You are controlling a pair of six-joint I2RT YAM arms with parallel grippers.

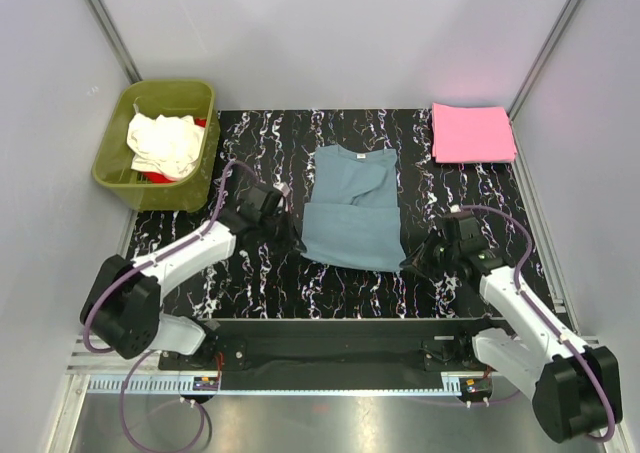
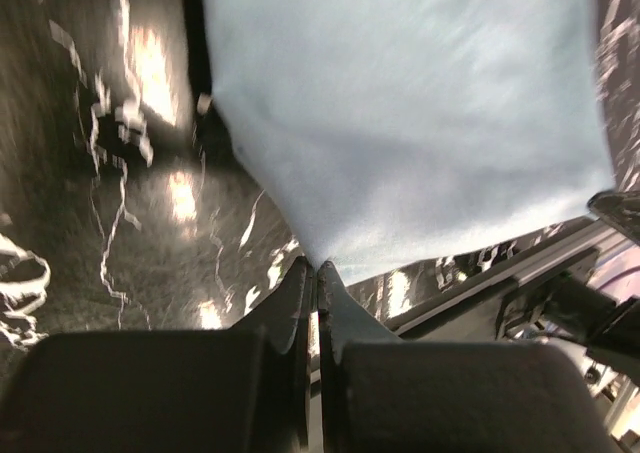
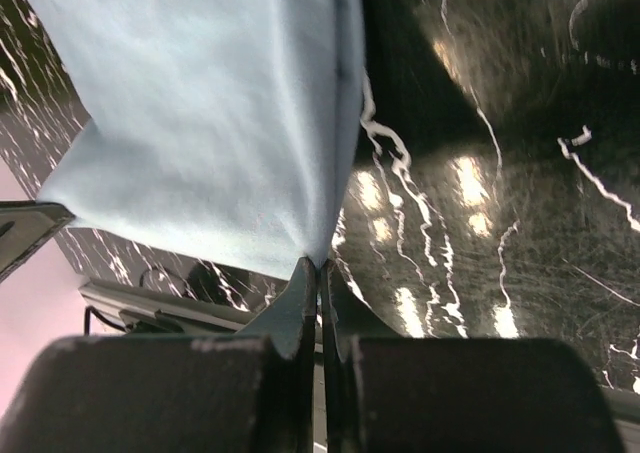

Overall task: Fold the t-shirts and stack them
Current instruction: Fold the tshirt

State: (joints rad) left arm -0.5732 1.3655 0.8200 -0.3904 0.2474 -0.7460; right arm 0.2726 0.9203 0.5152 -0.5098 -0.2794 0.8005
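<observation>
The dusty blue-grey t-shirt (image 1: 350, 208) is laid flat in the middle of the table (image 1: 250, 283), with its collar turned toward the far edge and its sleeves folded in over the body. Its hem is folded up over the body, and a fold lies toward the near edge.

The near-left corner of that fold is pinched by the left gripper (image 1: 298, 242), whose jaws are pressed together on the cloth, as the left wrist view shows (image 2: 316, 268). The near-right corner is pinched in the same way by the right gripper (image 1: 412, 263), its jaws closed on a point of fabric in the right wrist view (image 3: 320, 265). Between the two grips the cloth is seen spread smoothly away from the fingers.

The bright pink t-shirt (image 1: 472, 133) is placed as a folded square at the far right corner of the table, well apart from the blue-grey one. At the far left corner an olive-green tub (image 1: 150, 193) is set, in which the cream-white t-shirt (image 1: 163, 143) is bunched on top of the red t-shirt (image 1: 158, 176).
</observation>
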